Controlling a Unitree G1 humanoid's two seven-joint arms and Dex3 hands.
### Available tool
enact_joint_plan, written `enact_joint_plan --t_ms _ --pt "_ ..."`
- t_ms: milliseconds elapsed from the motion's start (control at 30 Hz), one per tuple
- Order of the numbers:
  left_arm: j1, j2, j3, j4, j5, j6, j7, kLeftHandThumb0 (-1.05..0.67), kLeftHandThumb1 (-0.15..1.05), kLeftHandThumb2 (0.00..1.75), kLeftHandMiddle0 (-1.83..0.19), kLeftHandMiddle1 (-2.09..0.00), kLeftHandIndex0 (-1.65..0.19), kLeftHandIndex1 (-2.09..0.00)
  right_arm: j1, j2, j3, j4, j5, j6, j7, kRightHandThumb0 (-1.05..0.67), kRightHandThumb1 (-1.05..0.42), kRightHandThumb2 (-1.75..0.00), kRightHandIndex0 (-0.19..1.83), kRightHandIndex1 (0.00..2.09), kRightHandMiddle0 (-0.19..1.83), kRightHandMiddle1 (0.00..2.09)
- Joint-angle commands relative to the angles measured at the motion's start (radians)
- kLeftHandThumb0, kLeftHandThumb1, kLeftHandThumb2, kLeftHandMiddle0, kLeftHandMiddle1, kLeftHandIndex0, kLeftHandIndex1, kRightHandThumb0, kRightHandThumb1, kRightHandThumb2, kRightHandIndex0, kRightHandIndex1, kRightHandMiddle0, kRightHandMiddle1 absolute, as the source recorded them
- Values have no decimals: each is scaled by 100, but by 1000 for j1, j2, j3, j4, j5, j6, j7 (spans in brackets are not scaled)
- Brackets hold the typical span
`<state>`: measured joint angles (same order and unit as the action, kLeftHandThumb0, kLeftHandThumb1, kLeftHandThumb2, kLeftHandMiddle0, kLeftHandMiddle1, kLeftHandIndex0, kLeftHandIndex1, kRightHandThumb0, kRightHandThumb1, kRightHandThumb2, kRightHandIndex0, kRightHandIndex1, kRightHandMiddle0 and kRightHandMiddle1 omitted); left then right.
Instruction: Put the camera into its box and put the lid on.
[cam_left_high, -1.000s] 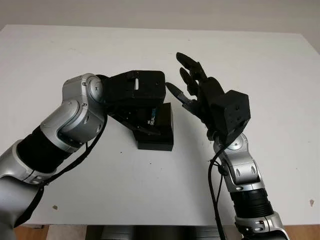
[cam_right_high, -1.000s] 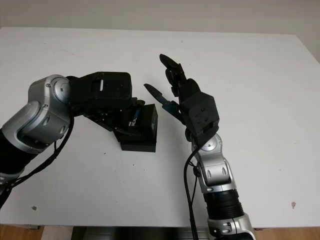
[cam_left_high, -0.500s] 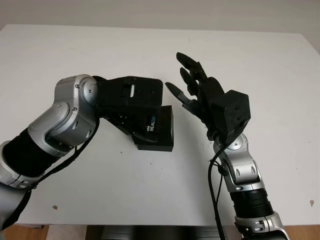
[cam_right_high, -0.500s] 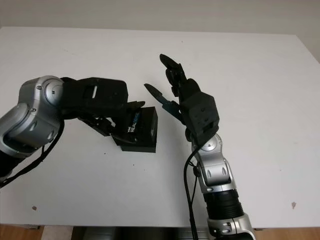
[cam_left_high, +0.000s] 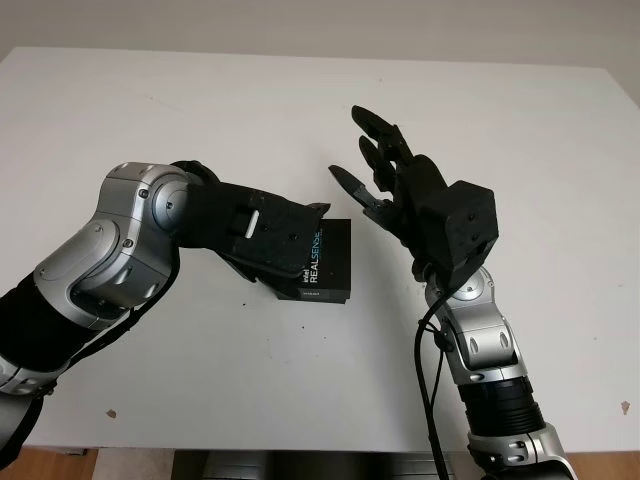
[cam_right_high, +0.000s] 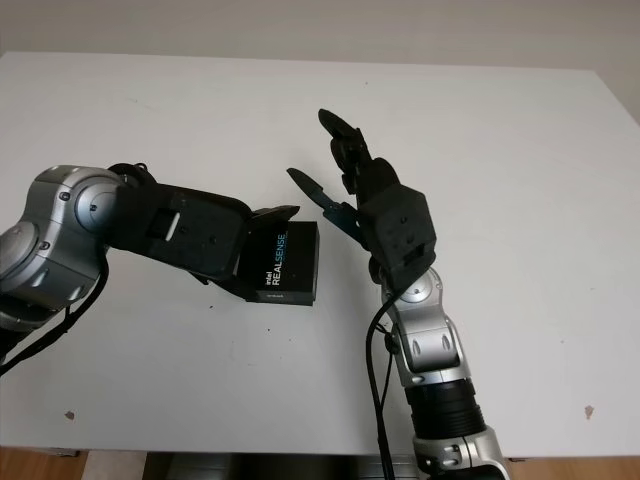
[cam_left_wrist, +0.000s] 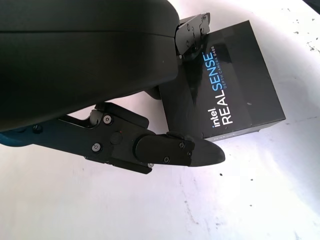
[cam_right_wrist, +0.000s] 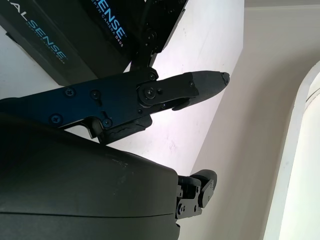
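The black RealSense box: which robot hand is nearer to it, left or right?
Left. The left robot hand is over the box's edge, open; the right robot hand is raised beside the box, apart from it, open.

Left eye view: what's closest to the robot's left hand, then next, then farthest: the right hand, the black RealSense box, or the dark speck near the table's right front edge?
1. Black RealSense box: right at the left hand, by its fingertips.
2. Right hand: open, raised just beyond the box, to the right.
3. Dark speck: far off near the table's right front edge.
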<state>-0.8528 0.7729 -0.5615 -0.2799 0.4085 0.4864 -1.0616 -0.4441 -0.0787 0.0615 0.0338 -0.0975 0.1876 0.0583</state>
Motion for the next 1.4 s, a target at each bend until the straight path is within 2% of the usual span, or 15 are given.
enact_joint_plan --t_ms 0,67,133,200,333,500,667,933,1167,1267,1367 --pt "13 -46 19 -21 -1 -73 37 -56 105 31 19 0 19 0 -5 0 -3 4 1 -14 -2 -66 -105 -14 13 6 -1 42" --pt "31 -37 34 -7 17 -165 82 -57 105 32 19 0 19 0 -6 0 -4 7 3 -15 -1 -66 -105 -14 13 6 -1 41" --pt "46 -5 37 15 91 -336 178 -60 105 35 19 0 19 0 -6 -2 -3 9 0 -19 -2 -67 -105 -14 14 6 0 40" --pt "56 10 47 35 146 -444 236 -61 105 37 19 0 19 0 -6 -1 -4 9 2 -20 -2 -67 -105 -15 14 6 0 39" --pt "50 36 72 56 297 -585 336 -65 105 46 19 0 19 0 -6 -3 -6 14 2 -22 -2 -67 -105 -15 13 6 1 39" --pt "40 26 107 167 410 -669 438 -71 105 57 19 0 19 0 -6 -8 -10 10 2 -16 0 -66 -105 -15 13 5 2 38" --pt "57 1 129 204 460 -697 471 -76 105 60 19 0 19 0 0 -10 -19 2 12 -18 9 -66 -105 -14 13 6 3 37" --pt "83 -7 170 183 439 -699 429 -79 105 59 19 0 19 0 -3 -22 -26 6 8 -20 19 -67 -105 -13 13 6 4 37" --pt "113 -1 234 147 254 -665 268 -77 105 55 19 0 19 0 -10 -23 -37 6 17 -16 28 -66 -105 -13 12 5 3 37" --pt "123 -7 277 124 131 -606 190 -76 105 55 19 0 19 0 -12 -26 -43 8 22 -17 30 -66 -105 -12 12 5 1 37" --pt "119 -18 318 103 -12 -484 91 -73 105 52 19 0 19 0 -13 -28 -47 10 26 -20 30 -66 -105 -12 12 5 -1 37"
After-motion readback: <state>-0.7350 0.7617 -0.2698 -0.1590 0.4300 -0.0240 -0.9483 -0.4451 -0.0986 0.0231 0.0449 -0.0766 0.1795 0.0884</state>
